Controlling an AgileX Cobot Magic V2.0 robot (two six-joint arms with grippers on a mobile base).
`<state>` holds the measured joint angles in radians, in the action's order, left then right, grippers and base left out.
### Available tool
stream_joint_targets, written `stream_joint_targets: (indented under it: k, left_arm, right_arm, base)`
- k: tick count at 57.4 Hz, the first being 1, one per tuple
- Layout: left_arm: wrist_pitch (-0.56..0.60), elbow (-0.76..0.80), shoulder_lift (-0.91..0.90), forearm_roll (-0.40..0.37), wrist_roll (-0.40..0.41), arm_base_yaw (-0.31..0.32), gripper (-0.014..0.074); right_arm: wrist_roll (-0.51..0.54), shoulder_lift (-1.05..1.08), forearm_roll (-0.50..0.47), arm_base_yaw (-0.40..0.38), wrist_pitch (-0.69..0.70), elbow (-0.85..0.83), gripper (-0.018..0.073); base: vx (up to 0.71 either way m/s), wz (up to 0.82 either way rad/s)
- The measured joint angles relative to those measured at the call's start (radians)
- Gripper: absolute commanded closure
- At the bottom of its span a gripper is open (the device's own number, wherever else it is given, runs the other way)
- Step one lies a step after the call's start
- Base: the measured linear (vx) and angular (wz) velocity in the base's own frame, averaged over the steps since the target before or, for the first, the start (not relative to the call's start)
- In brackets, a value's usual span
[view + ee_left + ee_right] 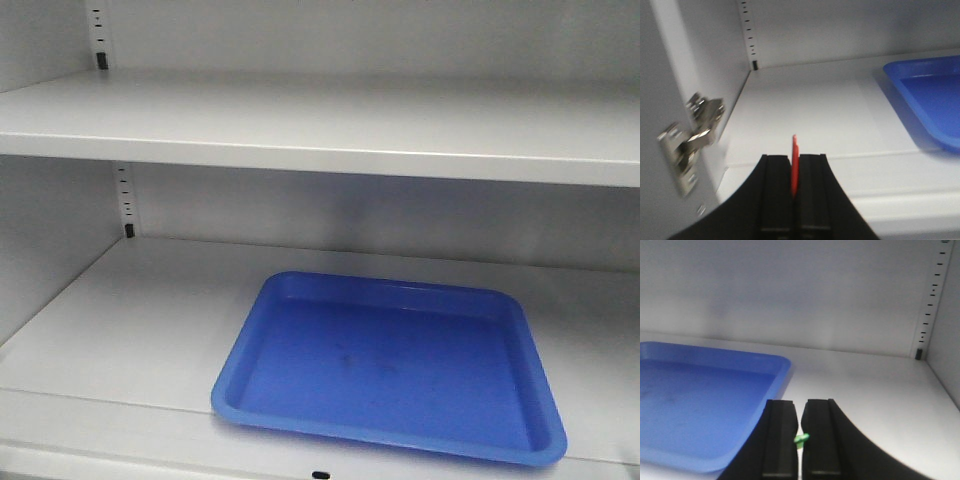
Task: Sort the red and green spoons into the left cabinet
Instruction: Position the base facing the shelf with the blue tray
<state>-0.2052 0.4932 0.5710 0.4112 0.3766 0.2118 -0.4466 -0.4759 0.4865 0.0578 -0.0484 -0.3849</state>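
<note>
At the far left, the metal hinge on the cabinet side wall sat close beside the left gripper. A sideways drift of that arm could probably knock the hinge or the wall. The left jaws were pressed together on the red spoon, which showed only as a thin edge poking out past the fingertips. With so narrow a grip, the spoon might pivot or slide as it was lowered. From where the gripper hung, over bare lower shelf left of the tray, letting go would likely drop it on the shelf and not in the tray. The blue tray lay flat on the lower shelf, a little right of centre. It held nothing in any view, only faint smudges on its floor. Its front edge sat near the shelf lip, so a push from either arm could nudge it outward. The upper shelf was bare too. To the right, the right gripper hovered just beside the tray's right rim. Its jaws were nearly closed, pinching the green spoon, of which only a small nub showed low in the gap. How firmly it was held could not be told, and a slip there could land it outside the rim.
</note>
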Motion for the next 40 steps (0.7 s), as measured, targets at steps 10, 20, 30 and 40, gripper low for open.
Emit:
stream_joint_targets:
  k: [10, 20, 30, 40]
  left_arm:
    - [0.000, 0.000, 0.000, 0.000, 0.000, 0.000, 0.0603]
    - [0.000, 0.000, 0.000, 0.000, 0.000, 0.000, 0.0603]
    - [0.000, 0.000, 0.000, 0.000, 0.000, 0.000, 0.0603]
    - [0.000, 0.000, 0.000, -0.001, 0.000, 0.000, 0.0603]
  right_arm:
    - [0.000, 0.000, 0.000, 0.000, 0.000, 0.000, 0.0562]
    - [0.000, 0.000, 0.000, 0.000, 0.000, 0.000, 0.0562]
    - [0.000, 0.000, 0.000, 0.000, 0.000, 0.000, 0.0562]
    - [0.000, 0.000, 0.000, 0.000, 0.000, 0.000, 0.0562]
  base:
    - [0.24, -0.25]
    - [0.20, -0.29]
    - [0.13, -0.25]
    - [0.05, -0.11]
